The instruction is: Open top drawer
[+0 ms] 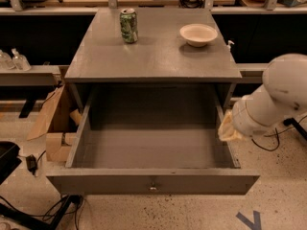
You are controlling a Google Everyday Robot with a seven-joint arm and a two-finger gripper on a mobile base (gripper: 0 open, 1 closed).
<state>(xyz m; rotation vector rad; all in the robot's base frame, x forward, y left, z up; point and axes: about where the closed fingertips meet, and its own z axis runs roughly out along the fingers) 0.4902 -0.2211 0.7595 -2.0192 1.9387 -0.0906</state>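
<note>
The top drawer point(152, 180) of the grey cabinet is pulled far out toward me. Its deep grey box interior point(151, 145) holds nothing. A small round knob point(153, 186) sits at the centre of its front panel. My white arm point(273, 99) comes in from the right. My gripper point(229, 128) is at the drawer's right side wall, near the cabinet's right front corner, and the arm's wrist hides most of it.
The cabinet top point(153, 51) carries a green can point(128, 26) at the back left and a white bowl point(198, 34) at the back right. A cardboard box point(55, 128) stands left of the cabinet. Cables lie on the floor at the lower left point(33, 210).
</note>
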